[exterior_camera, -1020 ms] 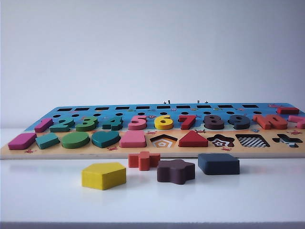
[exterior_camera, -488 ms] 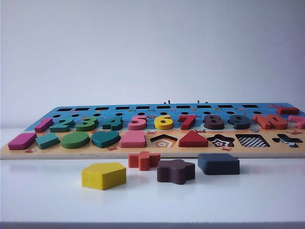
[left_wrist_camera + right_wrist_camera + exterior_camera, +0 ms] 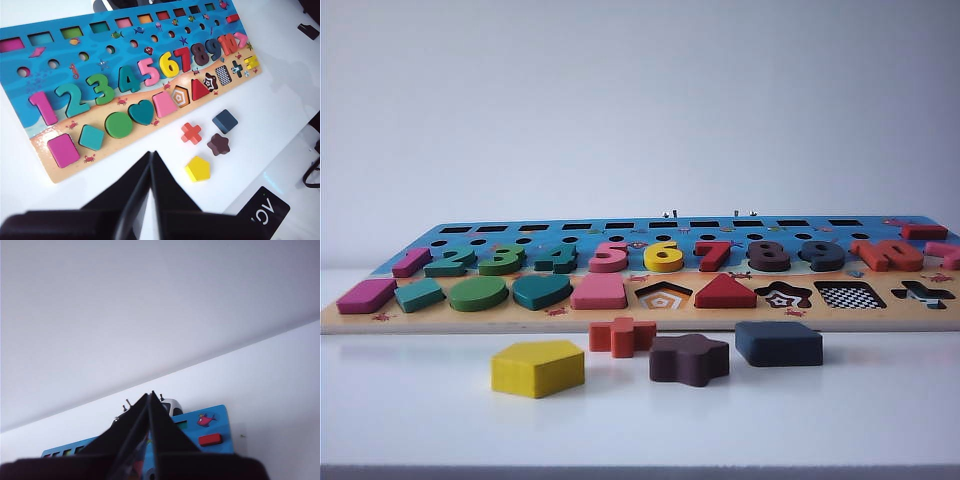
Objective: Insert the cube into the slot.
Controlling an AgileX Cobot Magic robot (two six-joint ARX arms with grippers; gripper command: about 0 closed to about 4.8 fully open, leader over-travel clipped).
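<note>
The cube [image 3: 778,343] is a flat navy-blue block lying on the white table in front of the puzzle board [image 3: 560,320]. The left wrist view also shows the cube [image 3: 225,121]. The slot [image 3: 849,296] is the square checkered recess near the board's right end, just behind the cube, and it appears as slot [image 3: 223,75] from the left wrist. My left gripper [image 3: 151,155] is shut and empty, hovering well short of the loose blocks. My right gripper [image 3: 151,395] is shut and empty, raised and aimed at the board's far edge. Neither gripper shows in the exterior view.
A yellow pentagon [image 3: 537,368], a dark brown star [image 3: 689,359] and an orange cross [image 3: 621,336] lie on the table left of the cube. Number and shape pieces fill most of the board. A red bar [image 3: 210,439] sits at its far right corner.
</note>
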